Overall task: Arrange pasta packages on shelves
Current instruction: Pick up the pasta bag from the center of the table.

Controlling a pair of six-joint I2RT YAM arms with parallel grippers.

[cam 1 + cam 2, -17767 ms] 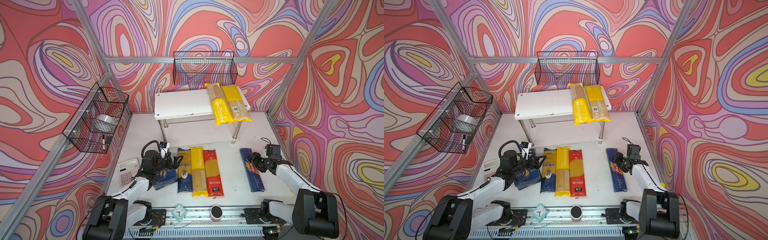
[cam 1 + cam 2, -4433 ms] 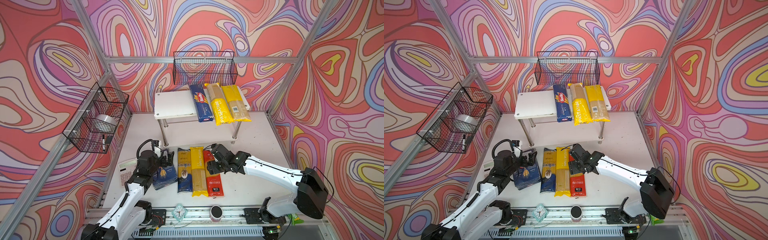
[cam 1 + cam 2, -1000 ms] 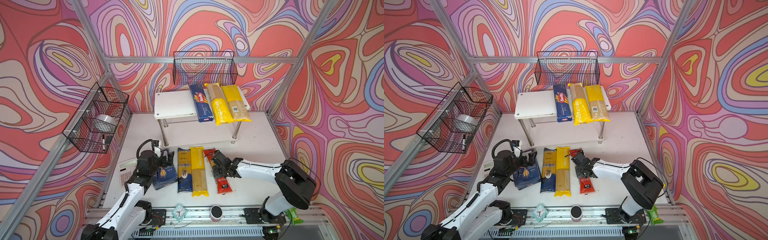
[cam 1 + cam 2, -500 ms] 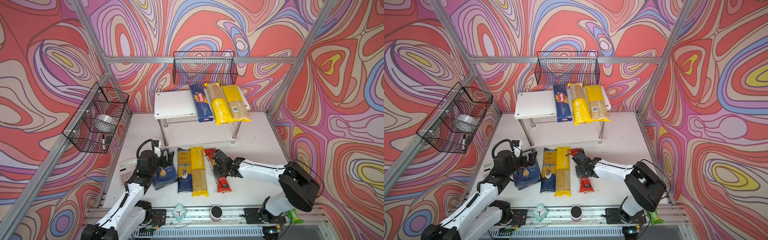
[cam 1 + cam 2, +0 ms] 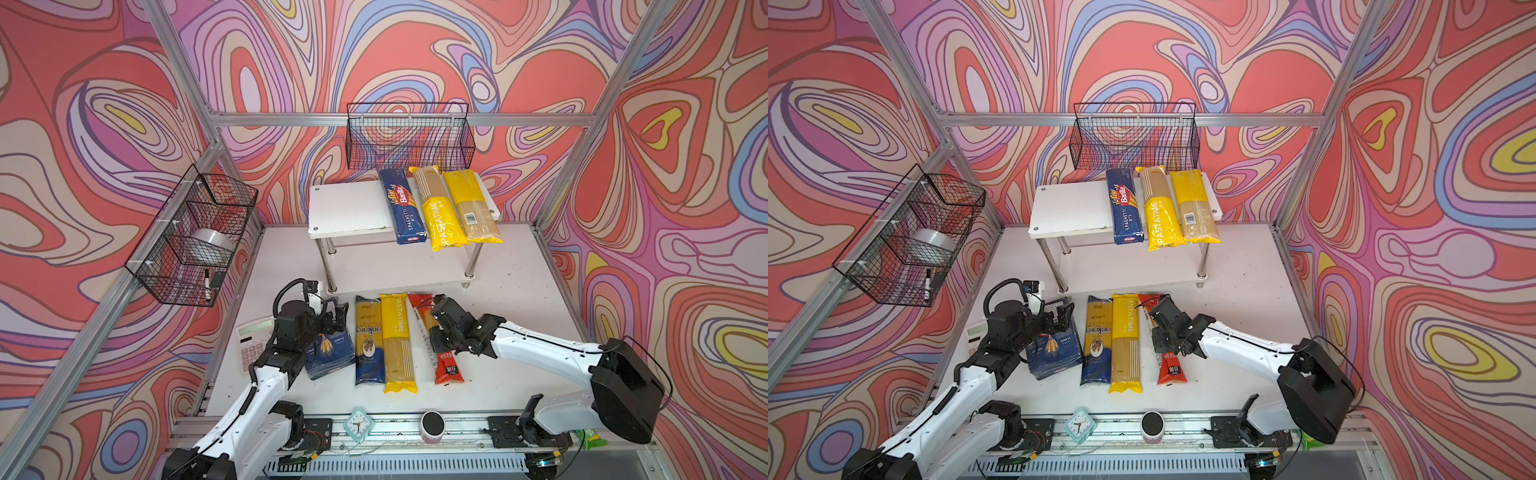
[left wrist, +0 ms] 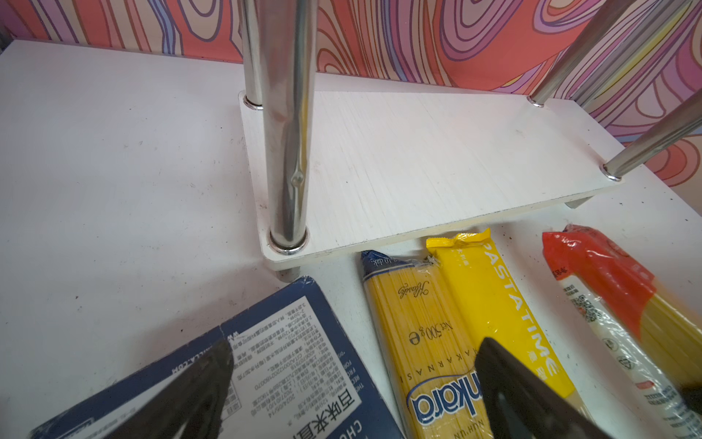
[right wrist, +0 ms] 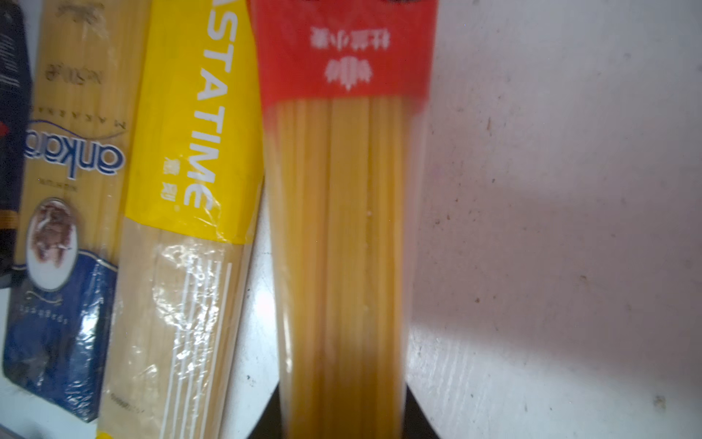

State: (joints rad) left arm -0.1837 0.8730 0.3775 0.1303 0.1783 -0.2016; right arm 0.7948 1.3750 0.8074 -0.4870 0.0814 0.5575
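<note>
Calculator: at the left edge of the table, beside the left arm.
Left claw: jaws spread wide, nothing held. It hovers over the far end of the wide box; in the left wrist view 1 finger is above the box and the other above the bags next to it.
Wide box: dark blue, flat on the table, slightly skewed, just left of the blue bag.
Blue bag: flat, side against the yellow bag.
Yellow bag: flat, far end at the rack's front edge.
Red bag: right of the yellow bag with a narrow gap, slanted.
Right claw: jaws closing on the red bag's middle, 1 finger on each long side. Whether the bag is off the table, cannot tell.
Rack: 2 white boards on chrome legs, behind the row.
Top board, right half: 3 packs side by side, near ends overhanging the front edge: Barilla box, PASTATIME bag, barcode bag.
</note>
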